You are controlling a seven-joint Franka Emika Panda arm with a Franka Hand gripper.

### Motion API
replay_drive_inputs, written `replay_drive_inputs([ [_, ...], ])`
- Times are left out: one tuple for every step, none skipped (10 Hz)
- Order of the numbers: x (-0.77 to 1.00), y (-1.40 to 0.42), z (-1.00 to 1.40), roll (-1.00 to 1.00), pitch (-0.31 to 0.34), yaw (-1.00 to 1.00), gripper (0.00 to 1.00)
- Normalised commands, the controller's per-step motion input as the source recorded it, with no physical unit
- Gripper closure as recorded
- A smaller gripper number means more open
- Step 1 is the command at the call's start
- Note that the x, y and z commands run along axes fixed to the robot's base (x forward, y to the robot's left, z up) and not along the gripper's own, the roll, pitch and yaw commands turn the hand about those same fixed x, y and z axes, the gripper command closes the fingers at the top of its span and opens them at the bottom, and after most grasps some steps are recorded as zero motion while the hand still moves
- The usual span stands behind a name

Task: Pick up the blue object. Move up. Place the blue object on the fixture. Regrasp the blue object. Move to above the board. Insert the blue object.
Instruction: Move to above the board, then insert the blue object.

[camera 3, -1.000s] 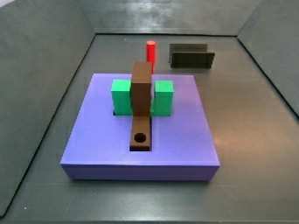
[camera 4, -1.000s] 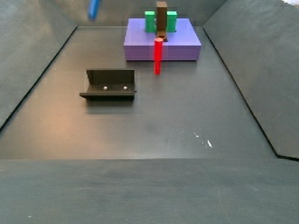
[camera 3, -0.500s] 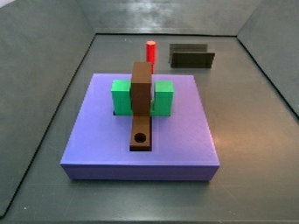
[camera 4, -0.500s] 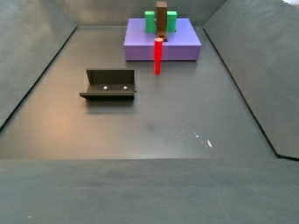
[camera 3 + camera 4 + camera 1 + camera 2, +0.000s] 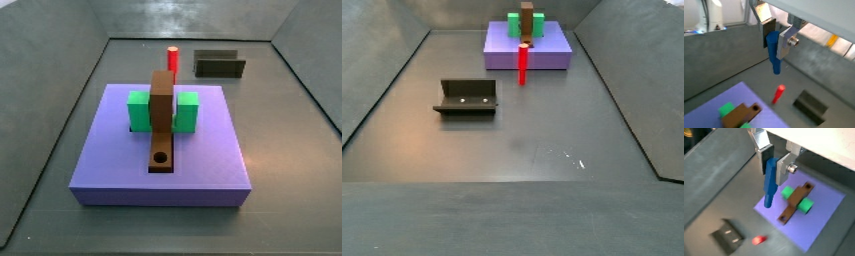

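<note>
The gripper (image 5: 776, 159), out of both side views, pinches the blue object (image 5: 769, 184), a slim, smooth blue rod hanging from its fingers, high above the board (image 5: 821, 223) and fixture (image 5: 728, 236).

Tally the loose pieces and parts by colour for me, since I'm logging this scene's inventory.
Blue: 1, the thin blue peg, gripped in the two-finger gripper high above the floor
Red: 1, the upright red peg
Green: 2, the green blocks
Brown: 1, the long brown strip
Purple: 1, the lavender-purple slab
Dark grey: 1, the fixture
Total: 7
</note>
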Motion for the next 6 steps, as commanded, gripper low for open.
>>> replay_drive_inputs([
  [-0.1,-0.09,0.04,-1.0,0.203,0.01,1.0],
  [-0.08,-0.02,0.02,-0.74,0.1,0.02,1.0],
  [-0.06,0.01,0.0,-0.52,0.039,0.01,1.0],
  [-0.06,0.01,0.01,-0.31,0.003,0.01,1.0],
  [-0.05,0.01,0.0,-0.21,-0.016,0.0,1.0],
  [0.0,0.35,-0.35,-0.42,-0.074,0.02,1.0],
])
